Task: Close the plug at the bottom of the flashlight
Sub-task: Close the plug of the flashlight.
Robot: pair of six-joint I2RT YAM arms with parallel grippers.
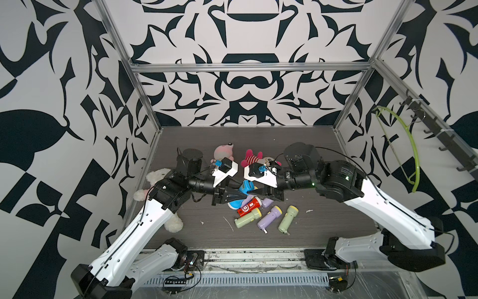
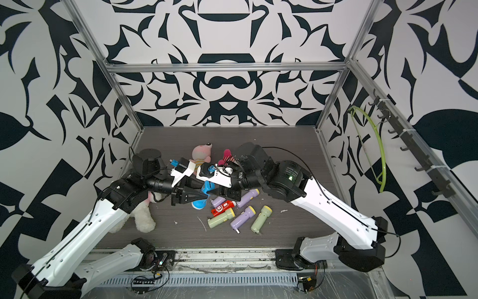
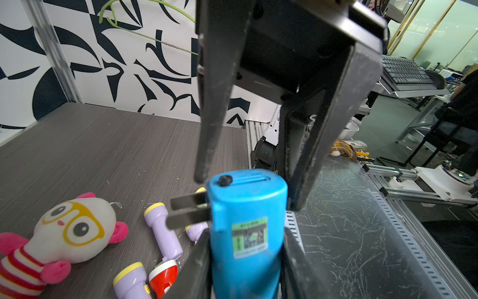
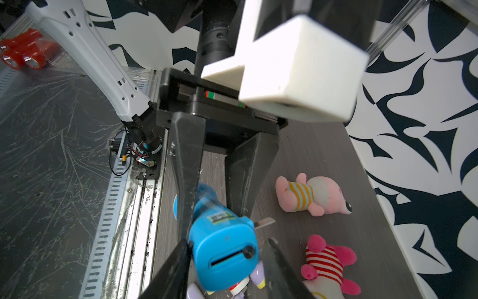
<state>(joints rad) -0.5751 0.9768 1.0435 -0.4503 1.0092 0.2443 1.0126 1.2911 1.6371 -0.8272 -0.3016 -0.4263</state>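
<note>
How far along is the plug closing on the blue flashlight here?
Done: the left hand grips the blue flashlight by its body. In hand: the right hand straddles its base, jaws open. Remaining: the plug prongs stick out sideways, not yet folded in.

Walls [image 1: 245, 33] printed with bold black-and-white swirls enclose the cell on the left, far and right sides, braced by an aluminium frame [image 1: 248, 67]. The table [image 1: 232, 137] is dark grey wood grain. On the right wall, a black hook rail [image 1: 437, 124] carries a green hanger [image 1: 415, 160]. The left wrist view shows a keyboard [image 3: 406, 72] on a shelf outside the cell, before glass partitions [image 3: 445, 31].
</note>
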